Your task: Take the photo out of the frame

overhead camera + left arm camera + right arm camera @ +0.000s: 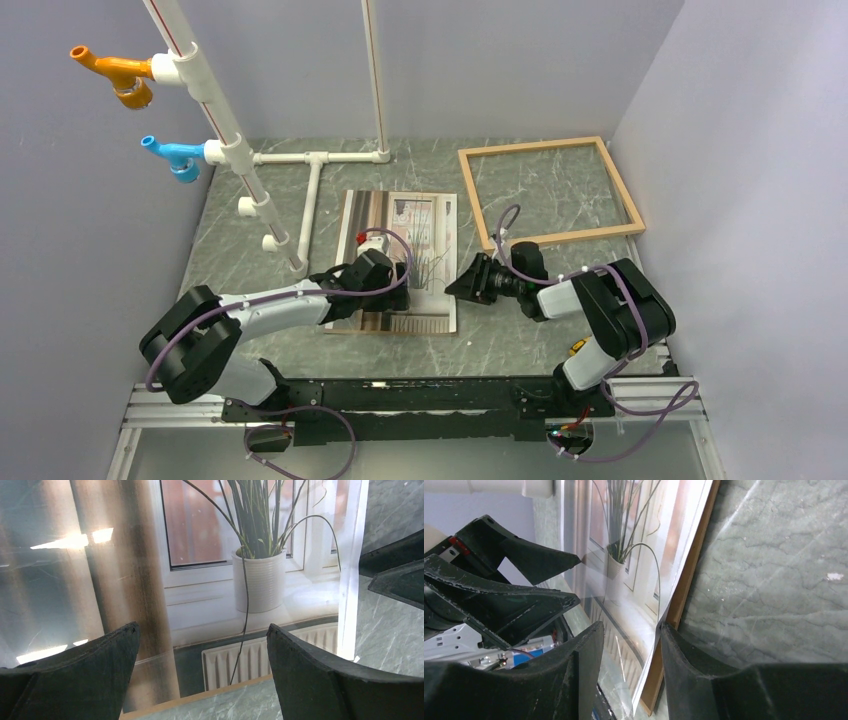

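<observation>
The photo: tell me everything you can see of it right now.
The photo is a large glossy rectangular print: a spiky plant in a white ribbed pot on a windowsill, brown curtain beside, radiator below. A brown backing shows along its edge. It lies picture up on the grey marbled table, apart from the wooden frame to its rear right. The left gripper hovers open above it; the right gripper has its open fingers straddling its right edge; contact is unclear.
</observation>
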`<state>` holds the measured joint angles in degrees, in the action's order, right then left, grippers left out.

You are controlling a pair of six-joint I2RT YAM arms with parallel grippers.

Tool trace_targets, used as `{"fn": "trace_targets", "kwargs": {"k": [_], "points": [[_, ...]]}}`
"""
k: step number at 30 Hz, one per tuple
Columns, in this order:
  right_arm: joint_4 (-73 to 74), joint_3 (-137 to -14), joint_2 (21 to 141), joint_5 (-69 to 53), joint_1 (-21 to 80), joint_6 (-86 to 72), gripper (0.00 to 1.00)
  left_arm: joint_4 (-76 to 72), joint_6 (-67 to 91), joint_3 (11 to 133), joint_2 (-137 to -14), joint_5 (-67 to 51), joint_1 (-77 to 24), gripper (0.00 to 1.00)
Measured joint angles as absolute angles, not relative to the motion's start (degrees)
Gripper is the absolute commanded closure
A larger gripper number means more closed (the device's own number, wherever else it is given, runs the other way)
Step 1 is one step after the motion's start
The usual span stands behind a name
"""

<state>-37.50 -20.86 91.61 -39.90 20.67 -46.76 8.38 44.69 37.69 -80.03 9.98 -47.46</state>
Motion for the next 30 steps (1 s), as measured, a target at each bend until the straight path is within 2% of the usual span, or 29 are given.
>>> {"fn": "trace_targets", "kwargs": {"k": [6,13,17,30], "points": [[-37.8,-19.3,91.6,-39.4,20.7,-47.6,0.68,8.4,44.7,37.7,-80.0,10.0,-47.7,0.01],[-36.2,-18.8,91.5,-38.6,21.1,-46.9,1.0,8.7,44.7,37.7,-79.5,9.9,-48.1,0.01],[-35.7,-18.8,90.5,-39.0,21.1,-46.7,1.0,10.9,44.6,37.7,-77.6,8.6,-48.7,0.01],[-26.5,-20.3,73.6,-41.9,21.0,-45.5,1.0,19.2,41.5,41.5,-61.2,5.2,-49.0,0.01]]}}
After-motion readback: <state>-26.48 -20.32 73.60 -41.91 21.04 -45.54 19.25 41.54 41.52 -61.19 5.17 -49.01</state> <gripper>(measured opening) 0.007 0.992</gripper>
